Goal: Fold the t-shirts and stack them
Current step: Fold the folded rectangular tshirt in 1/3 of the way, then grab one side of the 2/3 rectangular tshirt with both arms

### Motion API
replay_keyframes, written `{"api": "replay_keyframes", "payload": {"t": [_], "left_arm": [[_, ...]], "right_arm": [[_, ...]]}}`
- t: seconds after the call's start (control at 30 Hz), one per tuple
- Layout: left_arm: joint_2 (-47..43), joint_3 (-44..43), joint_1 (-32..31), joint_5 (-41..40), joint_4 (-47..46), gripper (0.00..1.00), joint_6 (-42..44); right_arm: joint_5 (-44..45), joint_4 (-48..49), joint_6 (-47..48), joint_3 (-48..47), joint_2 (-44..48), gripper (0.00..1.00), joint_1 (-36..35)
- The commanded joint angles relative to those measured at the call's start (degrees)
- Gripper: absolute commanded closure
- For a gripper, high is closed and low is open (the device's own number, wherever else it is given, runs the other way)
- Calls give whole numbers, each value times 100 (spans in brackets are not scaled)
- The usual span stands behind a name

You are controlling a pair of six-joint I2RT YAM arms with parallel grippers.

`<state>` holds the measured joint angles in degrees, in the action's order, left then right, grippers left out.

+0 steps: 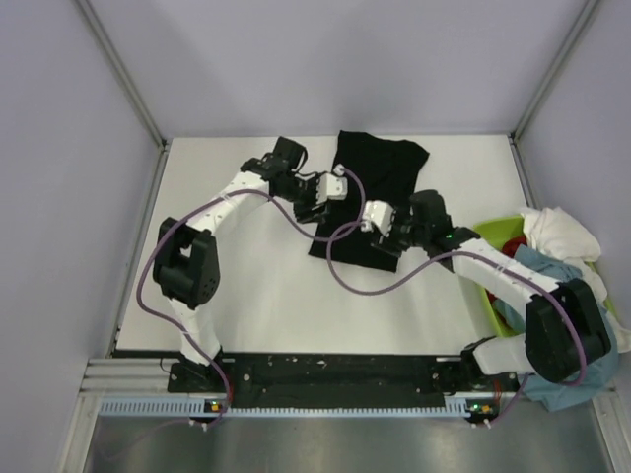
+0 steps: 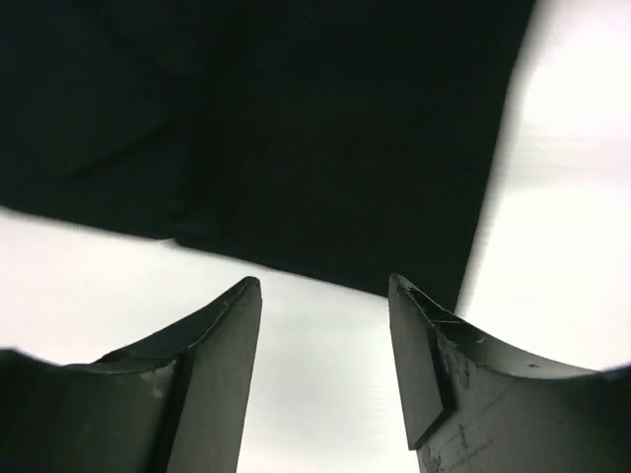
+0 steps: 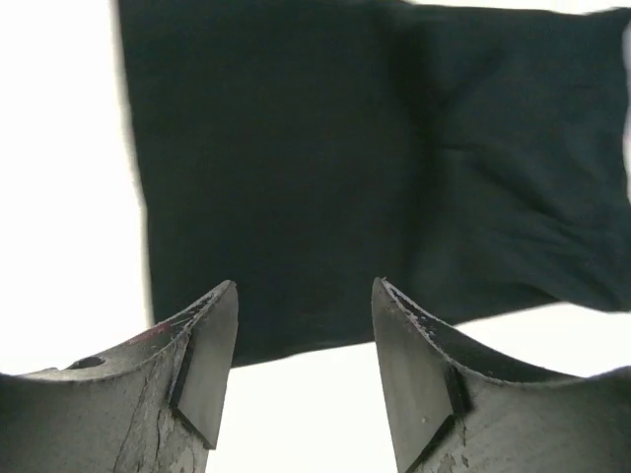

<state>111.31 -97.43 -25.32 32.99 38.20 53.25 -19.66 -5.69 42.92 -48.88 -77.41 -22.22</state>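
- The left arm (image 1: pixel 212 212) and right arm (image 1: pixel 493 271) had white links between bulky black joints.
- A purple cable (image 1: pixel 281 205) looped along each arm.
- The left gripper (image 2: pixel 323 286) and right gripper (image 3: pixel 304 284) had dark wedge-shaped fingers; the right one's were scuffed.

Open table (image 1: pixel 266 315) left of black t-shirt (image 1: pixel 385 168); basket (image 1: pixel 488 235) blocks right.

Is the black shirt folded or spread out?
Folded, at least partly: the black shirt lies as a compact, roughly rectangular patch, and the right wrist view shows overlapping layers.
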Motion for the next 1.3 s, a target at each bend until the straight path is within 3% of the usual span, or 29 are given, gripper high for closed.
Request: {"api": "replay_keyframes", "payload": {"t": [0.0, 0.2, 0.57, 0.63, 0.7, 0.8, 0.83, 0.87, 1.1, 1.27], "left_arm": [[-487, 1215, -95, 1175, 1041, 39, 2048], [-575, 2034, -429, 630, 401, 28, 1996], [-338, 2553, -684, -978, -787, 30, 1732], [-285, 2571, -755, -1137, -866, 36, 1724], [-250, 2580, -781, -1111, -893, 51, 1688], [-258, 2553, -781, -953, -797, 82, 1618], [-276, 2518, -781, -900, -753, 95, 1540], [-302, 2492, -781, -865, -700, 100, 1452], [-741, 2439, -781, -996, -226, 100, 916], [-1382, 2351, -790, -1006, 634, 100, 441]], "right_arm": [[181, -775, 841, 703, -3, 43, -651], [893, -608, 877, 811, -503, 41, -1223], [1702, -547, 885, 766, -820, 46, -1224], [1816, -520, 824, 705, -951, 50, -1224], [1913, -503, 780, 670, -1065, 58, -1224], [1852, -503, 718, 643, -1110, 89, -1224], [1817, -520, 692, 634, -1084, 95, -1224], [1808, -599, 666, 617, -1049, 100, -1224], [1606, -1433, 455, 407, -400, 100, -1293], [1562, -2461, 323, 230, 496, 100, -1802]]}}
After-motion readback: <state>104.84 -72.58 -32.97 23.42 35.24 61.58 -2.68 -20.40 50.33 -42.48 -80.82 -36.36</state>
